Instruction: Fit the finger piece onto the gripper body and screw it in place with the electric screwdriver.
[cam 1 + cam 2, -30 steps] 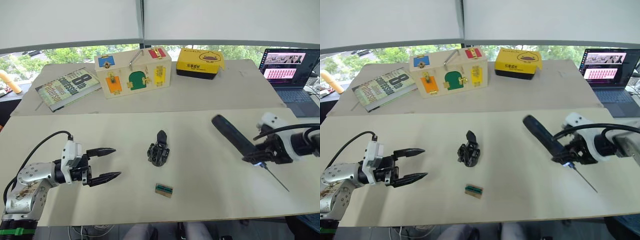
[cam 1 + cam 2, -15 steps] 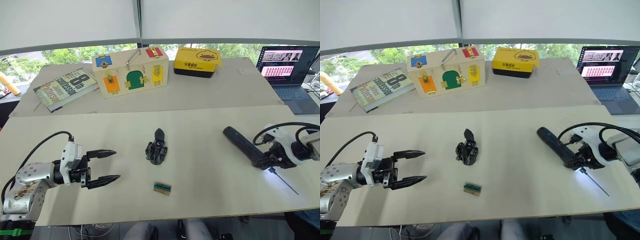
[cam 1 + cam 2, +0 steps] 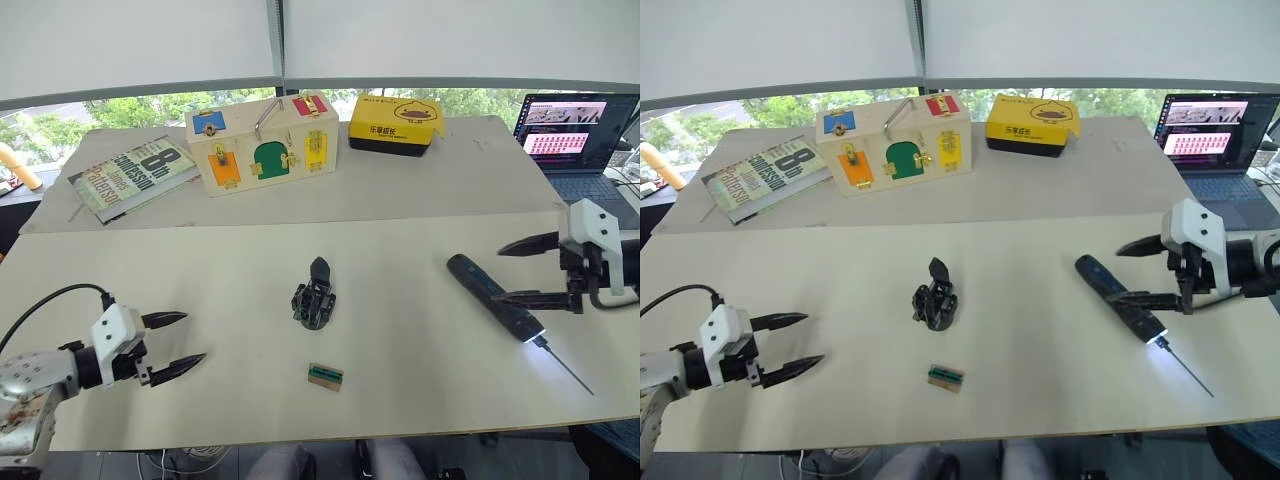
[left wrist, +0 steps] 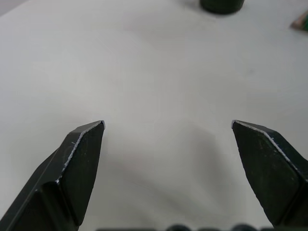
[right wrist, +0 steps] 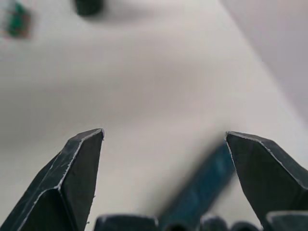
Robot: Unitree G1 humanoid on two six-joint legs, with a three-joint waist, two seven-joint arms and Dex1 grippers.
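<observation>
Screwdriver (image 3: 494,299) flat on the table (image 3: 400,400), lit tip toward the near edge

Gripper body (image 3: 315,298) mid-table; green-and-tan chip (image 3: 326,376) just before it; right claw (image 3: 517,272) wide, raised above the screwdriver, gripping nothing; left claw (image 3: 180,341) wide, empty, well apart.

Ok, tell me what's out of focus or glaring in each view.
Right wrist view: the electric screwdriver is a blur beyond the sharp fingers. Left eye view: its tip throws a white glow on the table. Left wrist view: the background is soft.

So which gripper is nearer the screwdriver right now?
The right gripper, open beside the electric screwdriver lying on the table; the left gripper is far across it.
</observation>
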